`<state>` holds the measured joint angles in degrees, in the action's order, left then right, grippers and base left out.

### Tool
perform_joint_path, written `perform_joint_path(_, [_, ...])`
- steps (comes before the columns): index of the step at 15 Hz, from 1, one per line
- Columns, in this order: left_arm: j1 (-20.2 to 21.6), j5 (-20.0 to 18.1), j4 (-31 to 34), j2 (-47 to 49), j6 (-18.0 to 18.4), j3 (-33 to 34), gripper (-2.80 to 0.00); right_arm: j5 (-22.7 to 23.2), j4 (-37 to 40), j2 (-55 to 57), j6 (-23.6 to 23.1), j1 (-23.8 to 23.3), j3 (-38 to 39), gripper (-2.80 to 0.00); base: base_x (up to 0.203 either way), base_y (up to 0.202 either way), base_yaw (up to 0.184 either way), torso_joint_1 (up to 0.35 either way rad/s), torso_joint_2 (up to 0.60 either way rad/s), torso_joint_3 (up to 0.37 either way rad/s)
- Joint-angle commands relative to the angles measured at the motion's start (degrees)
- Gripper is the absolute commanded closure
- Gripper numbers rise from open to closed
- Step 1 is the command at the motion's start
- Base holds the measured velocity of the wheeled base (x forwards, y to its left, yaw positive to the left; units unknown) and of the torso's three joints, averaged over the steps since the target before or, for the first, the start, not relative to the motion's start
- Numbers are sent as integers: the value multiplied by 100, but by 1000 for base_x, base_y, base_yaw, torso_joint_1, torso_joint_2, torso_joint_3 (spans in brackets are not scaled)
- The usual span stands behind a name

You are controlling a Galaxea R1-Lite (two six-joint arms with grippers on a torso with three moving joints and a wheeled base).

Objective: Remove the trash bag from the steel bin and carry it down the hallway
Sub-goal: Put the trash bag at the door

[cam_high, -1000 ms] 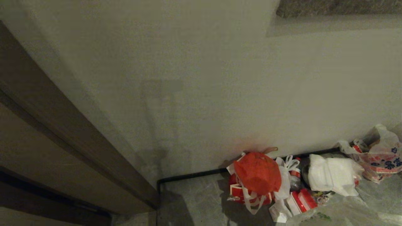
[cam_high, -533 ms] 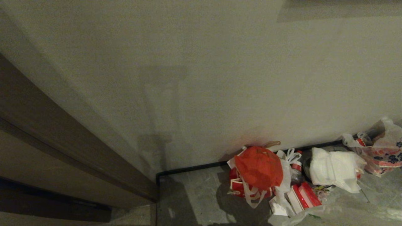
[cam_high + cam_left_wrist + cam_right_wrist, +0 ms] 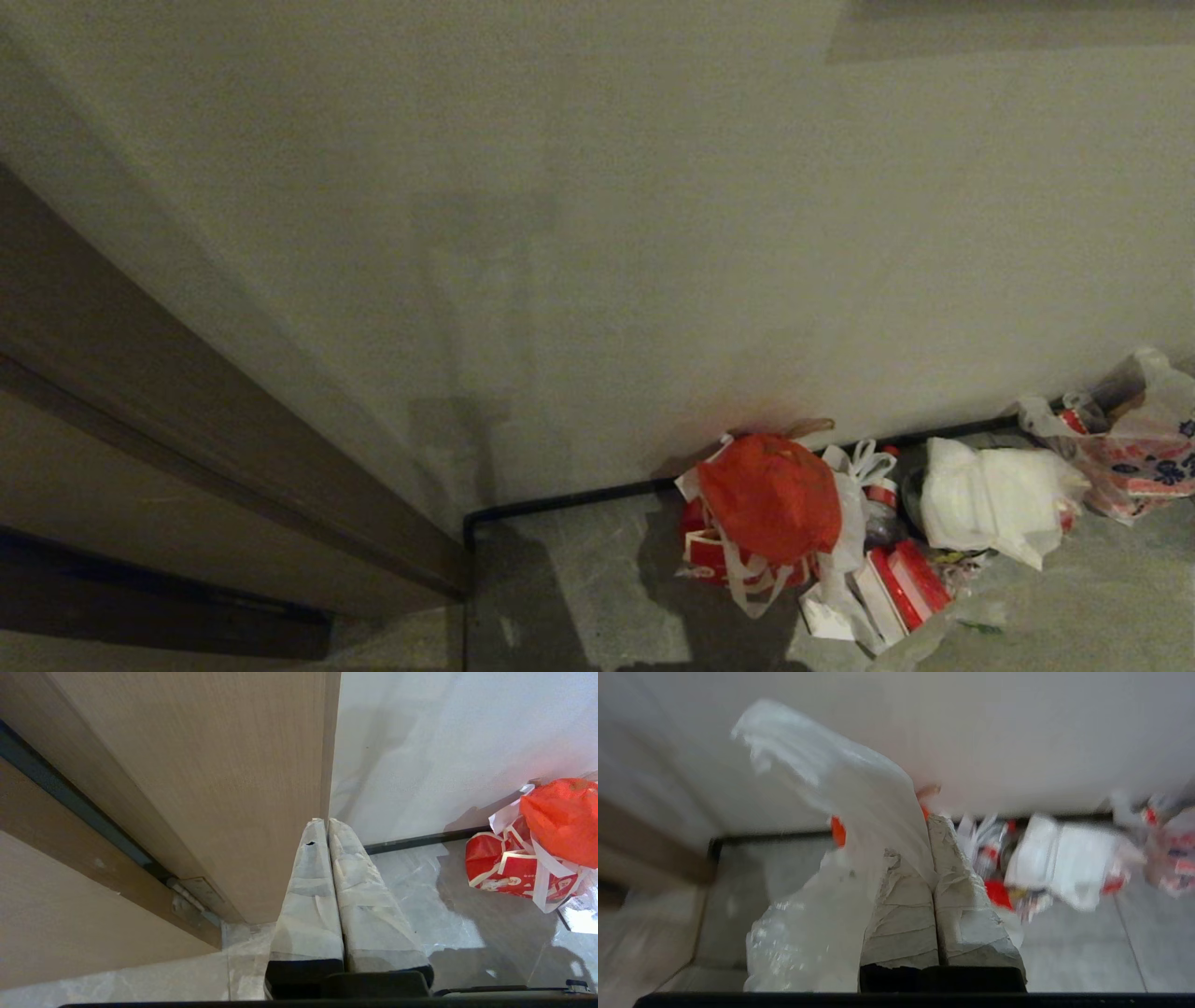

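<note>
Right gripper (image 3: 930, 833) clenched on the trash bag (image 3: 840, 812), bag hanging beside its fingers, left gripper (image 3: 327, 826) closed and empty near a door frame (image 3: 210, 788), orange bag (image 3: 770, 495) and white bag (image 3: 994, 499) piled against the wall (image 3: 653, 233) ahead, on grey floor (image 3: 579, 597).

The place is looking like an indoor hallway (image 3: 597, 597) of a home or apartment building. An off-white wall (image 3: 653, 233) is meeting large grey marble-look floor tiles along a dark baseboard (image 3: 569, 499), and a brown wooden door frame (image 3: 210, 788) is standing at the corner, with a metal hinge plate showing near its foot. Household rubbish is lying heaped against the wall: an orange bag (image 3: 770, 495), red-and-white cartons (image 3: 901, 583), a crumpled white bag (image 3: 994, 495) and a white bag with red-and-blue print (image 3: 1134, 462). The lighting is looking dim and warm.
</note>
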<state>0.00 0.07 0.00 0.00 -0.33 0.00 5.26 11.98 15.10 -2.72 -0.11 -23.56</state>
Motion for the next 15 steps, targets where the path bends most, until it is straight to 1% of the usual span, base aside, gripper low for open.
perform_joint_path(1, [0,1,0,9,-2,9,0,56,177,1192,0,9,-489,0,0,0,0,0,0,0])
perform_joint_path(2, [0,1,0,9,-2,2,0,181,239,1654,3,20,-611,0,0,0,0,0,0,0])
perform_joint_path(3, [0,1,0,9,-6,9,0,407,270,2154,-12,45,-720,0,0,0,0,0,0,0])
perform_joint_path(4, [0,1,0,9,-3,2,0,587,269,2646,-64,85,-863,0,0,0,0,0,0,0])
perform_joint_path(5, [0,1,0,9,-2,7,0,663,265,3125,-177,114,-1020,0,0,0,0,0,0,0])
perform_joint_path(8, [0,1,0,9,-3,9,0,599,248,4462,-613,232,-1343,0,0,0,0,0,0,0])
perform_joint_path(10, [0,1,0,9,-2,9,0,557,181,5090,-847,407,-1452,0,0,0,0,0,0,0])
perform_joint_path(11, [0,1,0,9,-2,5,0,544,25,5350,-968,464,-1500,0,0,0,0,0,0,0])
perform_joint_path(12, [0,1,0,9,-2,9,0,523,-208,5523,-1037,494,-1529,-148,0,0,0,0,0,0])
perform_joint_path(13, [0,1,0,9,-2,8,0,506,-325,5614,-1047,508,-1656,-280,0,0,0,0,0,0])
perform_joint_path(14, [0,1,0,9,-2,4,0,434,-308,5743,-1065,533,-1712,-280,0,0,0,0,0,0])
perform_joint_path(15, [0,1,0,9,-2,8,0,286,-310,5785,-1074,690,-1740,-280,0,0,0,0,0,0])
